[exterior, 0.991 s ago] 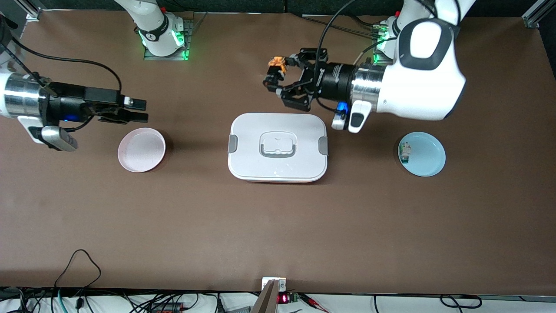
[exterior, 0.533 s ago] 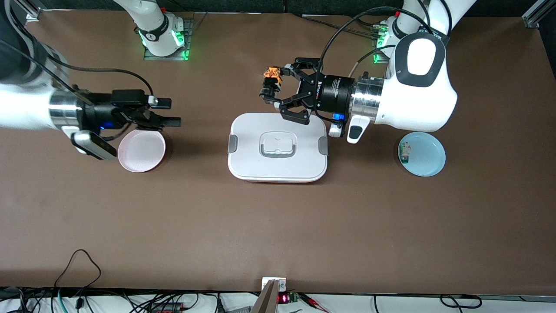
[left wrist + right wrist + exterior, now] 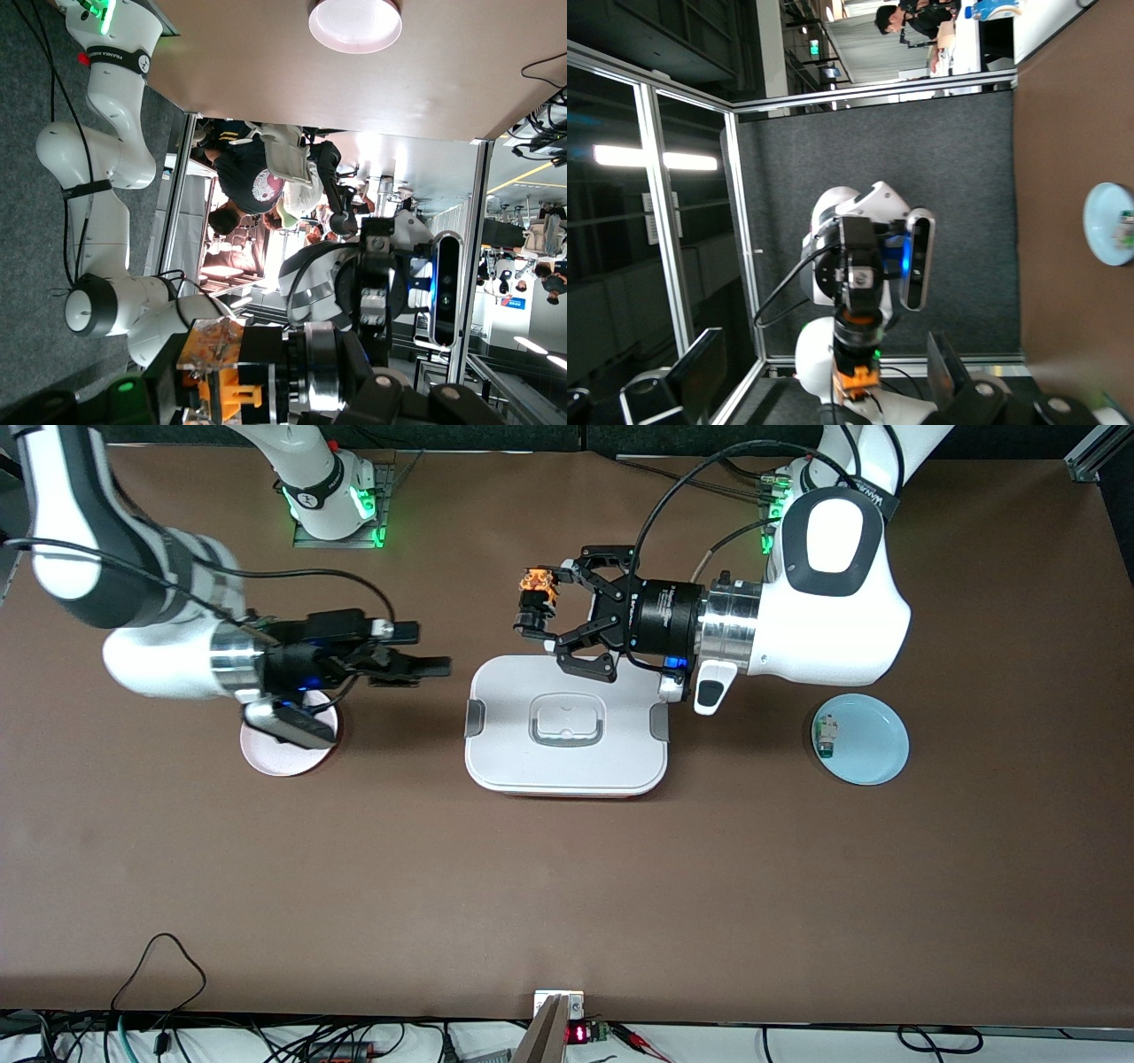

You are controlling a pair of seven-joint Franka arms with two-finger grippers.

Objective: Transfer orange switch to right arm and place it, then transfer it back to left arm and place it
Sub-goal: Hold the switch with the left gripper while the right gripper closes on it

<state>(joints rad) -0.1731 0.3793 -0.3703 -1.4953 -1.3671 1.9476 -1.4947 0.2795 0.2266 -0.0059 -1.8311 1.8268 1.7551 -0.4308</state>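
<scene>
Though tiny — stubby orange switch (image 3: 534,590)

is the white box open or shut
Shut. The box has its lid seated flat, and the grey latches sit at both ends against its sides.

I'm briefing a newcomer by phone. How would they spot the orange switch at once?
Find the big white box mid-table. Just above its edge nearest the robot bases, the left gripper holds the orange switch: a stubby black part with orange markings, unlike the white-and-green component lying in the blue plate.
</scene>
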